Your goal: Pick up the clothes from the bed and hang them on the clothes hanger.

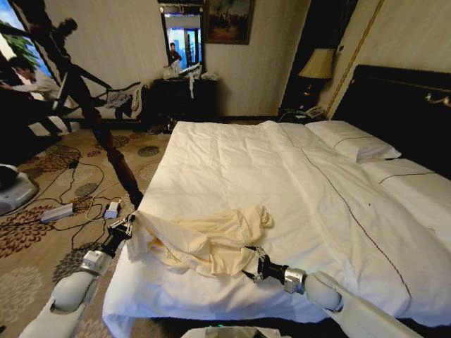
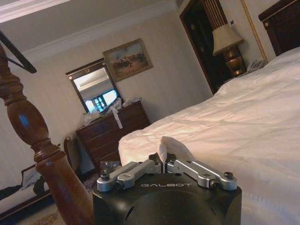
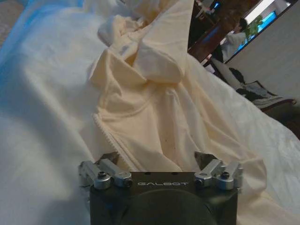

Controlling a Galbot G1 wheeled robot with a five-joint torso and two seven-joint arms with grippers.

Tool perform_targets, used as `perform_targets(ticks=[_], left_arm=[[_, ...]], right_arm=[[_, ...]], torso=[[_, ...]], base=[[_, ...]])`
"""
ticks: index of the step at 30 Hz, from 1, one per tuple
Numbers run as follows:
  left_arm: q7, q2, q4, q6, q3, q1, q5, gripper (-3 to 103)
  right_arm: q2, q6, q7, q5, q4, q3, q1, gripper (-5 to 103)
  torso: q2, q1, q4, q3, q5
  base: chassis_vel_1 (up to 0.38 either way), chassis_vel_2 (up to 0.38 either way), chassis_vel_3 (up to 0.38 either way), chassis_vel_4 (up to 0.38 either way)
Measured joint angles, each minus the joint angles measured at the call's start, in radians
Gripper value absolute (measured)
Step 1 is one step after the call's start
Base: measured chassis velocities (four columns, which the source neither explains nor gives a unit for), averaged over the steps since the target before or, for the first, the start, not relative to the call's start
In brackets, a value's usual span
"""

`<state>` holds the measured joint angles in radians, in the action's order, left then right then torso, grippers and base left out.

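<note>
In the head view, the cream clothes [image 1: 204, 243] are being shown crumpled near the foot of the bed [image 1: 296, 183], flanked by both arms. The left tool [image 1: 125, 227] is being held closed on one corner of the fabric at the bed's edge.

In the left wrist view, a tuft of cloth is being pinched between closed fingers [image 2: 185, 165].

In the right wrist view, the right tool [image 3: 161, 161] is being held open, fingers spread, at the garment's hem.
</note>
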<state>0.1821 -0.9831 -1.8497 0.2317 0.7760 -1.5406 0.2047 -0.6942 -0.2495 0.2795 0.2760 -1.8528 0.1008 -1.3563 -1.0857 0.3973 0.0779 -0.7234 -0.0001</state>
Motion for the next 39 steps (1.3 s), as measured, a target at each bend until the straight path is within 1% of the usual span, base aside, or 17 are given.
perform_targets(ticks=[2,5,9,11,13,15,16,17,20,22,24,26,30,32,34,37,39], left_arm=[[-0.001,0.0,0.0,-0.001,0.0,-0.002,0.001,0],[-0.001,0.001,0.0,-0.001,0.0,-0.003,0.002,0],[-0.001,0.0,0.002,-0.001,0.002,-0.006,0.006,0],[-0.001,-0.001,0.003,-0.001,0.003,-0.007,0.006,0],[-0.001,-0.004,0.004,0.0,0.004,-0.011,0.006,0],[-0.001,-0.005,0.005,0.001,0.005,-0.014,0.005,0],[-0.001,-0.006,0.005,0.001,0.005,-0.015,0.005,0],[-0.001,-0.006,0.005,0.002,0.006,-0.017,0.004,0],[-0.001,-0.006,0.004,0.002,0.008,-0.019,0.004,0],[-0.001,-0.006,0.004,0.002,0.009,-0.02,0.004,0],[-0.001,-0.006,0.004,0.002,0.01,-0.021,0.004,0],[-0.001,-0.007,0.004,0.002,0.01,-0.021,0.004,0],[-0.001,-0.007,0.002,0.002,0.011,-0.021,0.004,0],[-0.001,-0.006,0.002,0.002,0.011,-0.021,0.004,0],[-0.002,-0.006,0.002,0.002,0.011,-0.02,0.005,0],[-0.002,-0.006,0.002,0.002,0.011,-0.019,0.005,0],[-0.004,-0.006,0.001,0.002,0.011,-0.019,0.008,0]], right_arm=[[-0.012,-0.006,-0.005,-0.003,-0.001,-0.002,-0.008,78],[-0.018,-0.014,-0.005,-0.014,-0.002,-0.004,-0.015,72],[-0.026,-0.026,0.001,-0.024,-0.002,-0.006,-0.02,50],[-0.029,-0.028,0.002,-0.025,-0.002,-0.006,-0.02,50],[-0.036,-0.032,0.002,-0.031,-0.002,-0.006,-0.021,39],[-0.039,-0.035,0.002,-0.039,-0.003,-0.008,-0.022,39],[-0.04,-0.039,0.004,-0.046,-0.004,-0.009,-0.022,28],[-0.042,-0.044,0.012,-0.049,-0.005,-0.01,-0.023,24],[-0.045,-0.052,0.026,-0.049,-0.005,-0.01,-0.023,30],[-0.048,-0.058,0.037,-0.05,-0.002,-0.01,-0.024,38],[-0.051,-0.066,0.056,-0.052,0.0,-0.008,-0.025,33],[-0.052,-0.07,0.065,-0.053,0.0,-0.006,-0.026,33],[-0.057,-0.087,0.085,-0.083,0.002,-0.001,-0.027,14],[-0.058,-0.087,0.087,-0.088,0.002,-0.001,-0.027,14],[-0.062,-0.09,0.098,-0.096,0.005,0.002,-0.026,3],[-0.067,-0.099,0.12,-0.113,0.01,0.005,-0.025,1],[-0.068,-0.108,0.143,-0.162,0.012,0.007,-0.025,0]], torso=[[0.0,0.0,0.0,0.0,0.0],[0.0,0.0,0.0001,0.0,0.0001],[0.0,0.0,0.0,0.0,0.0001],[0.0,0.0,0.0,0.0,0.0001],[0.0,0.0,0.0,0.0,0.0001],[0.0,0.0,-0.0001,0.0,0.0001],[0.0,0.0,0.0,0.0,0.0001],[0.0,0.0,0.0,0.0,0.0001],[0.0,0.0,0.0,0.0,0.0001],[0.0,0.0,0.0,0.0,0.0001],[0.0,0.0,0.0,0.0,0.0001],[0.0,0.0,0.0,0.0,0.0001],[0.0,0.0,0.0,0.0,0.0001],[0.0,0.0,0.0,0.0,0.0001],[0.0,0.0,0.0,0.0,0.0001],[0.0,0.0,0.0,0.0,0.0001],[0.0,0.0,0.0,0.0,0.0002]], base=[[0.0,0.0,0.0,0.0],[0.0,0.0,0.0,0.0],[0.0,0.0,0.0,0.0],[0.0,0.0,0.0,0.0],[0.0,0.0,0.0,0.0],[0.0,0.0,0.0,0.0],[0.0,0.0,0.0,0.0],[0.0,0.0,0.0,0.0],[0.0,0.0,0.0,0.0],[0.0,0.0,0.0,0.0],[0.0,0.0,0.0,0.0],[0.0,0.0,0.0,0.0],[0.0,0.0,0.0,0.0],[0.0,0.0,0.0,0.0],[0.0,0.0,0.0,0.0],[0.0,0.0,0.0,0.0],[0.0,0.0,0.0,0.0]])
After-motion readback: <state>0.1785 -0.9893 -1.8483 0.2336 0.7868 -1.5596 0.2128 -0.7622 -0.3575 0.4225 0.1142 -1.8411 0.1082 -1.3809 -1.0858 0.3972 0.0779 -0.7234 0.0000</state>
